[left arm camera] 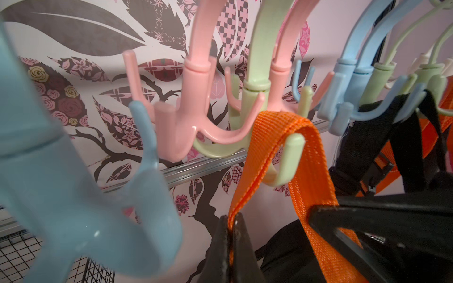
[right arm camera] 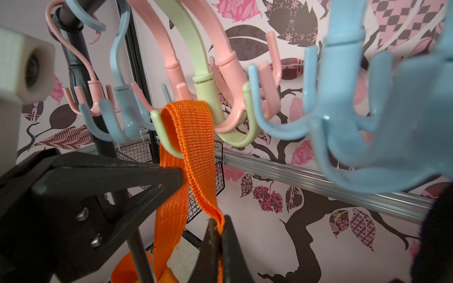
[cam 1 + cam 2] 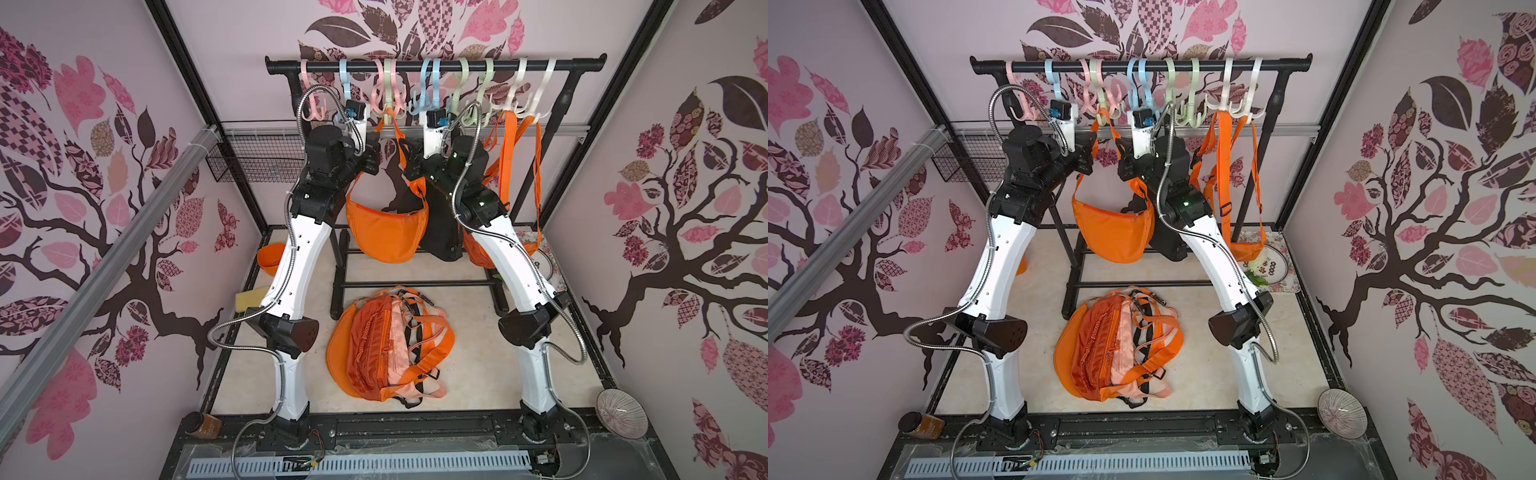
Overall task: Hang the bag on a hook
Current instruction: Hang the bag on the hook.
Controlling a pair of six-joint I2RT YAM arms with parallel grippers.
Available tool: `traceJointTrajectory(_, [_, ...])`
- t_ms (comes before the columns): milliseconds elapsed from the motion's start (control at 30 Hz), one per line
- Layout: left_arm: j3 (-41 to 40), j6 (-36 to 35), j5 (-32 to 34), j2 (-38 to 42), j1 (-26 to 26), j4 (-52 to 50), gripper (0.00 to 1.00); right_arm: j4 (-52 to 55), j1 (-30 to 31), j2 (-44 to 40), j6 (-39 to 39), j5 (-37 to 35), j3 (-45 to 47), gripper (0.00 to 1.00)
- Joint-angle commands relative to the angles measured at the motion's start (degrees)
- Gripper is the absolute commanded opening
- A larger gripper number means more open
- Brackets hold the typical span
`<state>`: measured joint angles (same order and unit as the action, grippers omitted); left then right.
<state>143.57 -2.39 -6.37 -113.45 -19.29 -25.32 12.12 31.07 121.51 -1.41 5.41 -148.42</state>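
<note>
1. The left hand [image 1: 230, 220] is pressed together on the orange strap [image 1: 277, 137], pinching one run of the webbing just below the hook.
2. The right hand [image 2: 217, 226] is closed too, nipping the edge of the strap's other run. The two hands sit close together, one on each side of the loop.
3. The strap is draped over one prong of the green hook [image 1: 293, 149], and both runs drop down from it.
4. That hook hangs from the black rail [image 3: 436, 65], in a row of pink, blue, green and white hooks.
5. The orange bag [image 3: 386, 232] hangs by this strap below the rail, between the two arms and clear of the bench [image 3: 478, 374].
6. A black bag [image 3: 442, 237] hangs just behind it. Towards the right end of the rail, a second orange bag [image 3: 1246, 251] hangs from the white hooks.
7. A pile of bags [image 3: 386, 345], orange and peach, lies on the bench in front of the rack.
</note>
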Motion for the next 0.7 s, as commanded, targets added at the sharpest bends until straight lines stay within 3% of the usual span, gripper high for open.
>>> traceJointTrajectory(0, [-8.16,1.23,0.40,4.45,0.30,1.95,0.08,4.64,-0.37,-4.96,0.34,-1.28,4.71,0.20])
traceJointTrajectory(67, [-12.75,1.73,0.40,6.86,0.30,3.89,0.25,3.43,-0.38,-7.31,0.44,-1.48,9.20,0.25])
traceJointTrajectory(200, [-17.88,2.53,0.02,10.16,0.39,5.19,0.31,3.04,-0.37,-10.75,0.62,-2.06,13.59,0.35])
traceJointTrajectory(367, [-24.58,3.85,-1.02,15.18,0.39,7.67,0.52,2.58,-0.31,-15.28,0.36,-1.84,17.45,0.48])
traceJointTrajectory(667, [-31.80,5.89,-1.39,22.59,0.39,9.25,0.66,2.32,0.63,-21.67,0.50,-1.96,22.67,0.67])
